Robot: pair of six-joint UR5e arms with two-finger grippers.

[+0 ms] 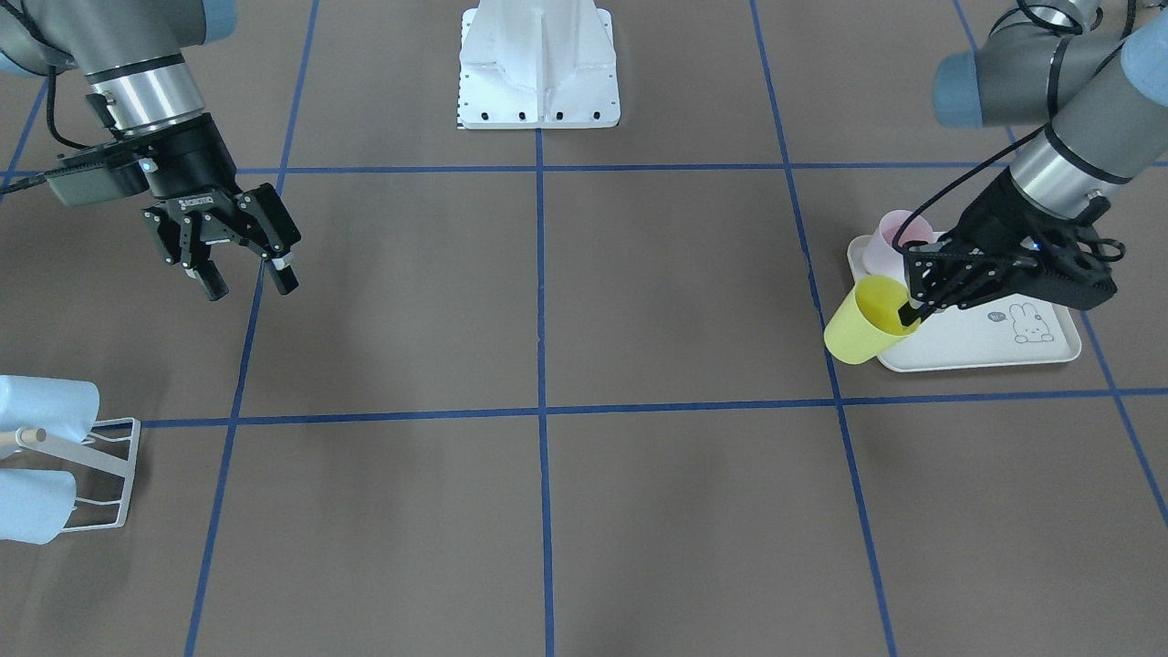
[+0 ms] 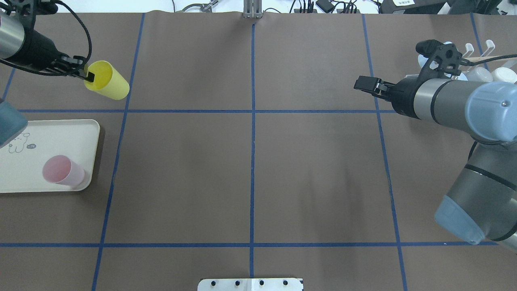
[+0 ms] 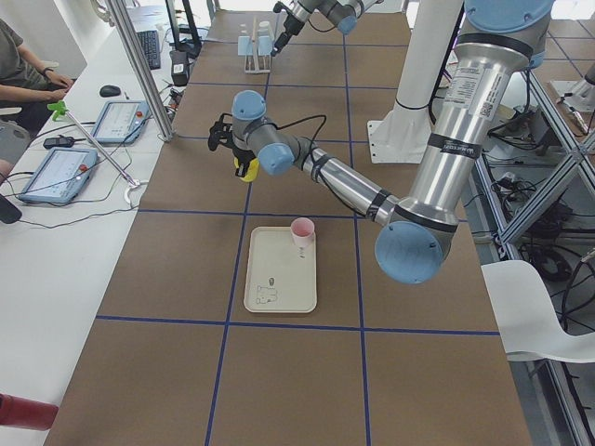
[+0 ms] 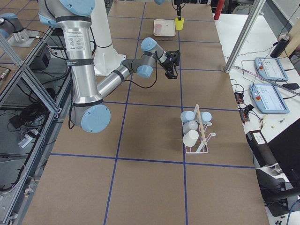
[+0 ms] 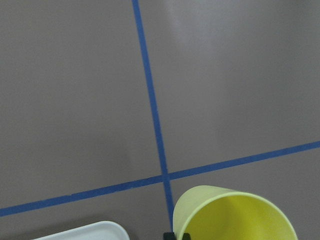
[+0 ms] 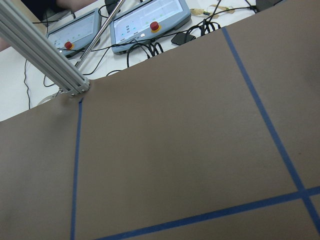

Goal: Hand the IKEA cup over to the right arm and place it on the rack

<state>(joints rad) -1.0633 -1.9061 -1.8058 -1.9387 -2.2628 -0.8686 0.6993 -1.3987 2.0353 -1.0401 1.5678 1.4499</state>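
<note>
A yellow cup hangs tilted in my left gripper, which is shut on its rim with one finger inside. It is off the table, just past the tray's edge. In the overhead view the cup is at the far left and the left gripper is at its mouth. The left wrist view shows the cup's open mouth. My right gripper is open and empty, in the air far across the table; it also shows in the overhead view. The white wire rack stands near it.
A cream rabbit-print tray holds an upright pink cup. The rack holds several pale blue and white cups. The robot's white base stands at mid table edge. Blue tape lines cross the brown table.
</note>
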